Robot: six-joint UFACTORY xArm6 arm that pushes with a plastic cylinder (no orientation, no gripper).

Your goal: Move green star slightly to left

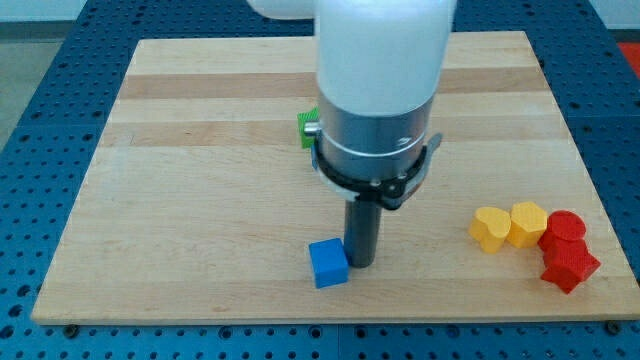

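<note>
With no claw to report, my tip sits beside the blue cube, well below the half-hidden green star, so the leftward nudge looks undone.

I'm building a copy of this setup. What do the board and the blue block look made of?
The board looks like wood: pale planks with visible grain and seams, matte finish. The blue cube looks like solid moulded or printed plastic, uniform colour with a slight sheen, though that's less certain. My tip sits just at its right.

A pale wooden board rests on a blue perforated table.
</note>
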